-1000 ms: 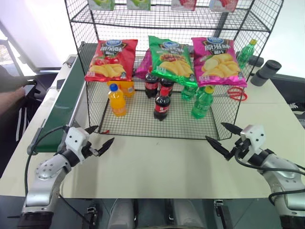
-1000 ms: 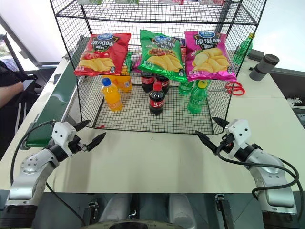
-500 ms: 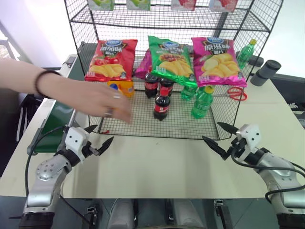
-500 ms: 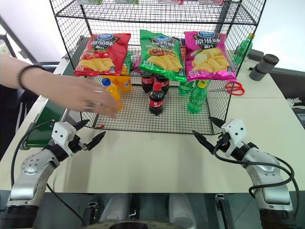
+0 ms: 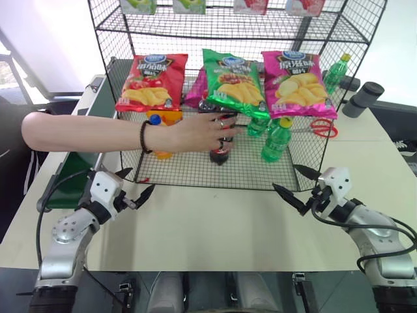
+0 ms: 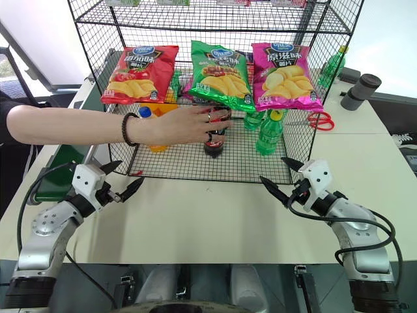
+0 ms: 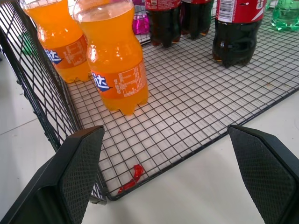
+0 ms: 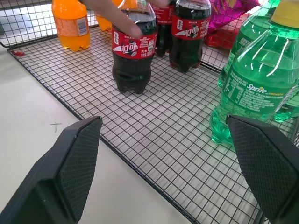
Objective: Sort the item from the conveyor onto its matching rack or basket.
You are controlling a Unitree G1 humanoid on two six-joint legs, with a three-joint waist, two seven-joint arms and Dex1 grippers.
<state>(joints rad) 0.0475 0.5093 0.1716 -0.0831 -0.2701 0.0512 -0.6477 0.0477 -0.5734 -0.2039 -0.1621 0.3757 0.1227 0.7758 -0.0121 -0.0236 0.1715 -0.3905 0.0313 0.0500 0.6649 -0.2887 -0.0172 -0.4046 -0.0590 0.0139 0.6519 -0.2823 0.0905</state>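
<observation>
A: Nearest, what are the grippers doing?
B: The left gripper (image 5: 135,193) and right gripper (image 5: 294,186) are hovering empty, jaws apart.
A: And farther off?
B: A person's hand (image 5: 212,128) is gripping the front cola bottle (image 8: 133,51) on the black wire rack (image 5: 260,177) floor. It looks rigid, smooth, liquid-heavy; I'd grip its labelled waist.

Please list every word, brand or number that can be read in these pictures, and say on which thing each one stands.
"Sprite": on the label of the green bottle standing on the black wire rack.
White Chinese characters on the red label of the front cola bottle: too blurred to quote.
Blue mark on the orange-drink bottle: not legible.
Printing on the red, green and pink chip bags: "番茄味" on the red one, "原滋味" on the pink one; the rest not legible.
</observation>
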